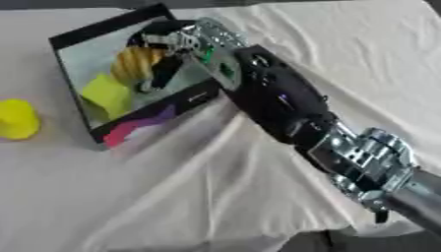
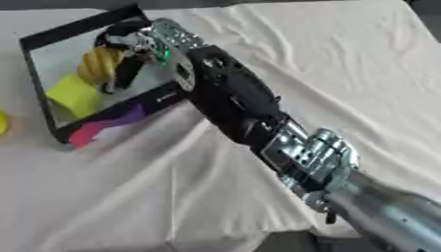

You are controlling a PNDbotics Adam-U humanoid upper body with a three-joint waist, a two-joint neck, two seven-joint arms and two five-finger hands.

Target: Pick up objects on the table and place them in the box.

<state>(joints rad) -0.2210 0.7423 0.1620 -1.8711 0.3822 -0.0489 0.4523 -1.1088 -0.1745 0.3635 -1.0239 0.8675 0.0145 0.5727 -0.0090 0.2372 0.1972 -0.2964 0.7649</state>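
While right hand (image 1: 168,47) grips it — ridged yellow object (image 1: 134,64), over box (image 1: 69,42).

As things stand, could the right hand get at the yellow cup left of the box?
Probably yes: the yellow cup stands alone on the cloth, but the right hand is over the box, fingers around a yellow ridged object.

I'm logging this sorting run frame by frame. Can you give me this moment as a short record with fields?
surface: table under a wrinkled cream cloth
box: far left, open, black rim
in box: yellow ribbed object; yellow-green block
right hand: over the box, fingers curled at the ribbed object
outside box: yellow cup, at the left edge
left hand: unseen
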